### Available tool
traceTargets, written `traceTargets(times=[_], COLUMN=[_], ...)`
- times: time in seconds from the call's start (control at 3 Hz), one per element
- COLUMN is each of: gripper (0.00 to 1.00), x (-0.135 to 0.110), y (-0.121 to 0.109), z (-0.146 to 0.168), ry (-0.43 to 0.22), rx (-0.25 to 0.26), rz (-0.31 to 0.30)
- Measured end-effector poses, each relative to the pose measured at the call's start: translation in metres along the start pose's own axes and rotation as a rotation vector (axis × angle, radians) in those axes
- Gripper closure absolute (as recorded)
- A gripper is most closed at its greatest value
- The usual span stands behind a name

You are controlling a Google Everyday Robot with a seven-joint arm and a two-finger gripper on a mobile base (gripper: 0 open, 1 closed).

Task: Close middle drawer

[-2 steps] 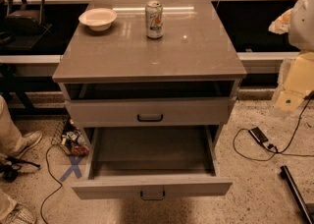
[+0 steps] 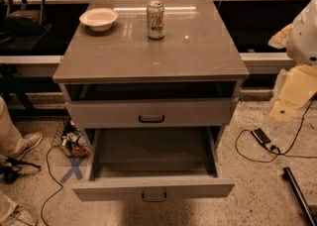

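The middle drawer [image 2: 153, 188] is pulled far out of the grey-beige cabinet [image 2: 148, 51]. It looks empty inside, and its small dark bar handle [image 2: 154, 197] faces me at the bottom of the view. Above it sits the top drawer [image 2: 151, 113] with its own dark handle. The lowest drawer is hidden under the open one. My arm, white and pale yellow, is at the right edge. Its gripper [image 2: 283, 110] hangs beside the cabinet's right side, higher than the top drawer and apart from the open drawer.
A white bowl [image 2: 98, 19] and a drink can [image 2: 155, 20] stand on the cabinet top. Cables and a small black device [image 2: 261, 137] lie on the floor at right, and a dark bar [image 2: 298, 194] at lower right. A person's shoe [image 2: 25, 143] and a blue X floor mark [image 2: 73, 169] are at left.
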State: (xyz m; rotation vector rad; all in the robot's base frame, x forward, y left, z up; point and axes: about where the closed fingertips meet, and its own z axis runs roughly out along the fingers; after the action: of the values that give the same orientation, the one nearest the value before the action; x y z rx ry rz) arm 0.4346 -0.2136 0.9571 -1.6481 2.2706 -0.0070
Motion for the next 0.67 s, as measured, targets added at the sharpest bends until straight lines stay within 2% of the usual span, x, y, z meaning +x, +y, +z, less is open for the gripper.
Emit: traceTargets(times=[0.33,0.67], gripper=[0.00,0.00], x=[0.001,0.000], y=[0.023,0.053], z=[0.052,0.134], ry=[-0.088,-0.154], rx=[-0.088,-0.195], rz=[0.147,0.306])
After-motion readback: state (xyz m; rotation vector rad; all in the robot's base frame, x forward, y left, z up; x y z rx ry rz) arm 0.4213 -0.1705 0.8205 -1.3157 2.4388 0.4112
